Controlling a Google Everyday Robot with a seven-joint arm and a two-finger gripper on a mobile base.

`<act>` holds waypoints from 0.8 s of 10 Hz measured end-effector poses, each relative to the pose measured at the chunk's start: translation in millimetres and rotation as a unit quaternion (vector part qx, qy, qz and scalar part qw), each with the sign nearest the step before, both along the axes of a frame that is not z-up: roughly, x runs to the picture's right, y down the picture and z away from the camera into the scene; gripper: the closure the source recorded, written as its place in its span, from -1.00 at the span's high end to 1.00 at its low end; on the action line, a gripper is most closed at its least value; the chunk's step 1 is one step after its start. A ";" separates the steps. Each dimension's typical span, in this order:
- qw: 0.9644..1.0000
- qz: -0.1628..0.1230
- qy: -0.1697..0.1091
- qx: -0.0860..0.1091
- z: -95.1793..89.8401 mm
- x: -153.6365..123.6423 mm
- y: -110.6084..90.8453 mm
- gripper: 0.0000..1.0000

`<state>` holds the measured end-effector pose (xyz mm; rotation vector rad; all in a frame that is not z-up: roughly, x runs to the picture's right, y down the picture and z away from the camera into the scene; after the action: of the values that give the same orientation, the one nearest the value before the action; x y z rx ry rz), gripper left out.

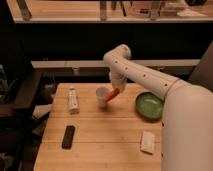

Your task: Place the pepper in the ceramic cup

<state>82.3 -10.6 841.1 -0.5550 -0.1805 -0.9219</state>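
Note:
The ceramic cup point(103, 96) is small and white and stands upright on the wooden table point(110, 140), near its far middle. The red-orange pepper point(113, 94) hangs tilted just right of the cup's rim, its lower tip at the cup's edge. My gripper point(118, 88) sits at the end of the white arm that reaches in from the right, just above and to the right of the cup, shut on the pepper's upper end.
A green bowl point(150, 106) sits right of the cup, under the arm. A white bottle point(73, 100) lies to the cup's left. A black remote point(68, 136) lies front left and a white pad point(147, 141) front right. A dark chair point(20, 100) stands by the table's left edge.

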 end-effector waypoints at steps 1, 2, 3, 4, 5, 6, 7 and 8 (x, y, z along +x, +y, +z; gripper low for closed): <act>1.000 -0.001 -0.001 0.001 0.0 -1.2 -0.5 -0.98; 1.000 -0.007 0.000 0.004 0.0 -1.6 -1.3 -0.98; 1.000 -0.012 -0.003 0.008 0.6 -7.0 -3.8 -0.98; 1.000 -0.017 -0.005 0.011 1.1 -10.1 -5.5 -0.98; 1.000 -0.023 -0.008 0.015 1.6 -14.9 -7.8 -0.98; 1.000 -0.025 -0.009 0.017 1.8 -16.5 -9.1 -0.98; 0.999 -0.029 -0.011 0.021 1.5 -17.5 -10.6 -0.98; 0.999 -0.032 -0.012 0.023 1.0 -19.0 -11.4 -0.98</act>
<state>63.3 -22.1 842.1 -0.5098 -0.1625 -0.9925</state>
